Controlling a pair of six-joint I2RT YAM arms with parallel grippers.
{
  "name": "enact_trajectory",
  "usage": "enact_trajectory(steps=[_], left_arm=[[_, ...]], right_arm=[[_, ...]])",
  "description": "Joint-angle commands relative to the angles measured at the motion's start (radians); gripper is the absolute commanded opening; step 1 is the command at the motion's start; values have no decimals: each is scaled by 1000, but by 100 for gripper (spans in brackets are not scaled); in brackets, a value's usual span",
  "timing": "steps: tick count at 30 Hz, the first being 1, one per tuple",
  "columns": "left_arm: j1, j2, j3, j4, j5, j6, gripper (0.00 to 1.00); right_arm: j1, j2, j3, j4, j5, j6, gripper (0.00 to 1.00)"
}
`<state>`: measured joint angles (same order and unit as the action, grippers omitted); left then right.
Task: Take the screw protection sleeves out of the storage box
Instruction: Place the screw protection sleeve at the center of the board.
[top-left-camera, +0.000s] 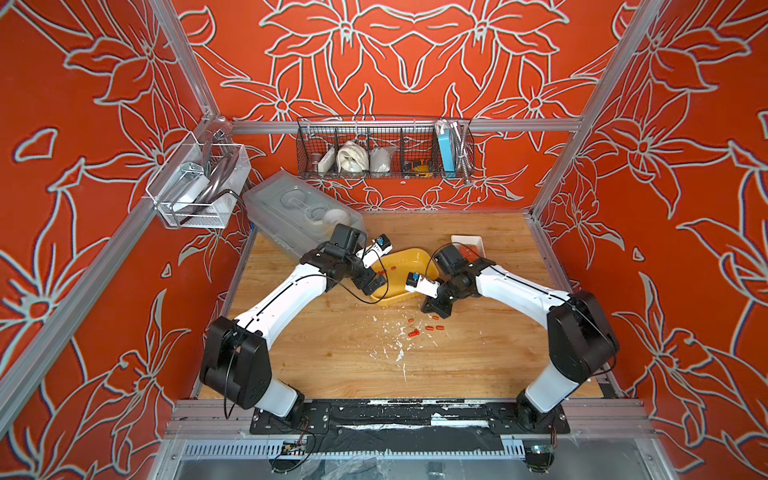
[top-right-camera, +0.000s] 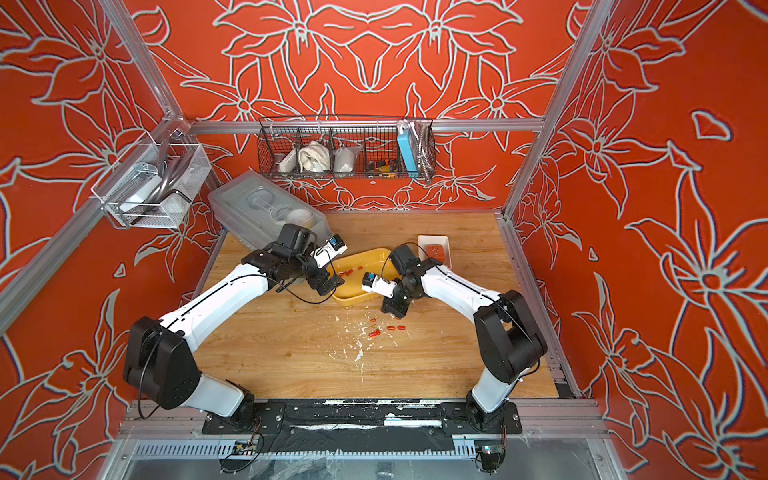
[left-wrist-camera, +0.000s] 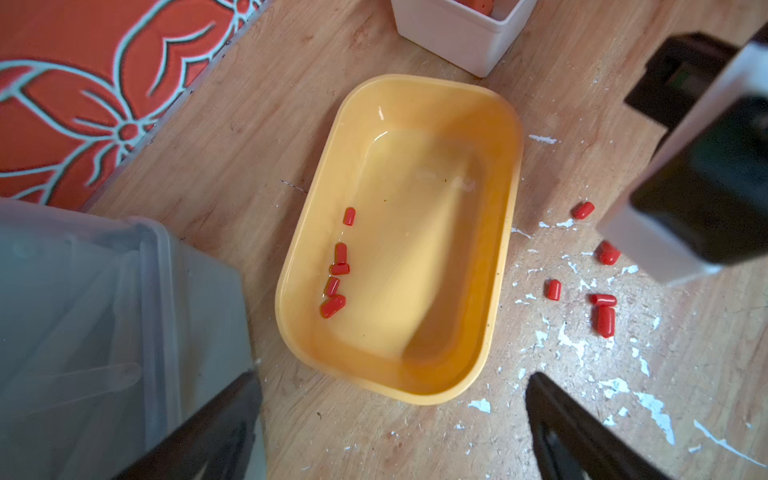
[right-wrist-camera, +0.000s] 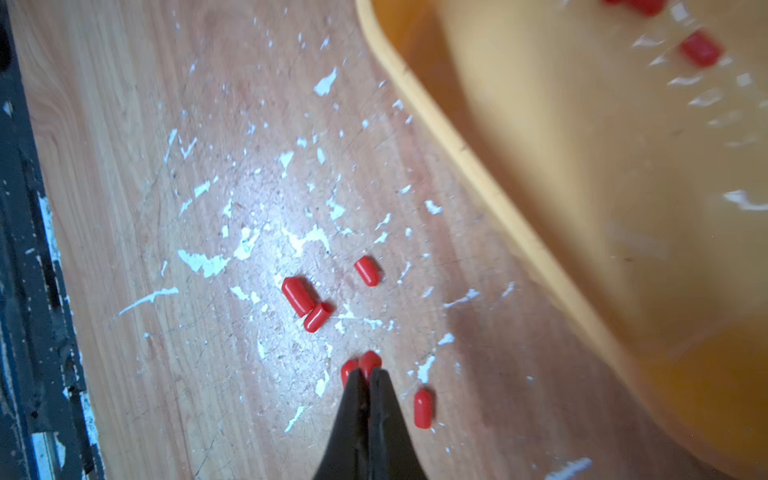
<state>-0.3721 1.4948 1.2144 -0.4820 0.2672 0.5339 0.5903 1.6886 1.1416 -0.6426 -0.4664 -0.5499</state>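
Observation:
The yellow storage box (top-left-camera: 409, 257) (top-right-camera: 368, 259) (left-wrist-camera: 415, 232) sits mid-table. Several red screw protection sleeves (left-wrist-camera: 338, 268) (top-left-camera: 381, 272) lie along one side of its floor. More sleeves (top-left-camera: 415, 332) (top-right-camera: 376, 331) (right-wrist-camera: 298, 296) lie on the wood in front of the box. My left gripper (left-wrist-camera: 392, 376) (top-left-camera: 372, 286) hangs open and empty over the box's left end. Beside the box's front right corner, my right gripper (right-wrist-camera: 369, 372) (top-left-camera: 436, 309) is low over the table, shut on one sleeve (right-wrist-camera: 370, 358) that pokes out past its tips.
A white square bin (top-left-camera: 468, 242) (left-wrist-camera: 457, 41) with something orange in it stands behind the box on the right. A large clear lidded box (top-left-camera: 291, 208) (left-wrist-camera: 83, 311) fills the back left corner. Wire baskets (top-left-camera: 384, 153) hang on the walls. White flecks mark the wood.

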Motion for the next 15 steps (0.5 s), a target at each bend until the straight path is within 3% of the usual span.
enact_trajectory(steps=[1,9,15], left_arm=[[9,-31,13,-18,-11,-12,98],[9,-39,7,-21,-17,-6,98],[9,-39,2,-18,-21,-1,99]], right_arm=[[12,51,3,49,48,-31,0],[24,172,87,-4,106,-40,1],[23,191,101,-27,119,-56,9]])
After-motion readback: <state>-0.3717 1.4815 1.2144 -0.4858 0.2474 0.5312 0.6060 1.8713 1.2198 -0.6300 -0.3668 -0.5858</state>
